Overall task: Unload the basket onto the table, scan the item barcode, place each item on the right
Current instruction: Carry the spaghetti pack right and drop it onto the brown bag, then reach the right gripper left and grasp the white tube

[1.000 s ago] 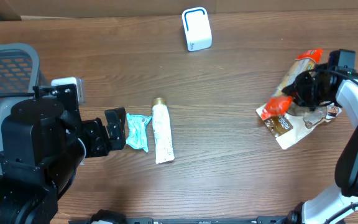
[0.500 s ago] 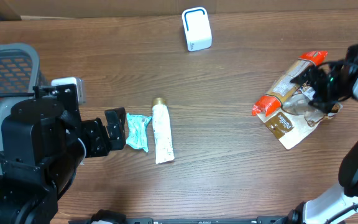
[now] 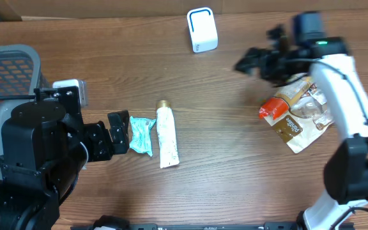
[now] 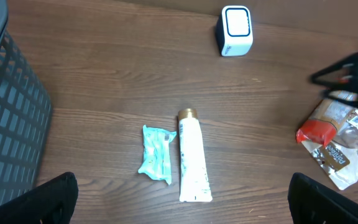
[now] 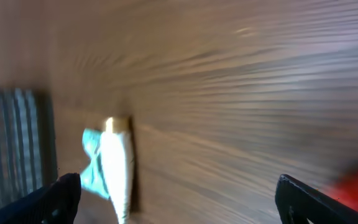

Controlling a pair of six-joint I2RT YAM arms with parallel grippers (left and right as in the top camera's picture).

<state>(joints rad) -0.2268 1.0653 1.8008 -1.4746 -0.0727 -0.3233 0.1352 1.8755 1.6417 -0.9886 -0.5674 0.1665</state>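
Observation:
A teal packet (image 3: 142,135) and a white tube with a gold cap (image 3: 166,137) lie side by side left of centre. My left gripper (image 3: 119,131) is open just left of the packet, holding nothing. The left wrist view shows the packet (image 4: 156,152) and tube (image 4: 193,162) ahead of the wide-open left gripper (image 4: 182,202). A white scanner (image 3: 202,29) stands at the back. Crumpled snack bags (image 3: 296,115) with red ends lie at the right. My right gripper (image 3: 257,54) hovers open and empty up-left of them. Its blurred wrist view looks toward the tube (image 5: 117,168).
A grey mesh basket (image 3: 5,70) stands at the far left, beside the left arm's bulky base. The basket's wall (image 4: 11,124) fills the left of the left wrist view. Bare wooden tabletop (image 3: 229,147) lies between the tube and the snack bags.
My right gripper opened, let go of the snack bags, and swung up and left away from them. The bags settled on the table. The left arm has not moved.

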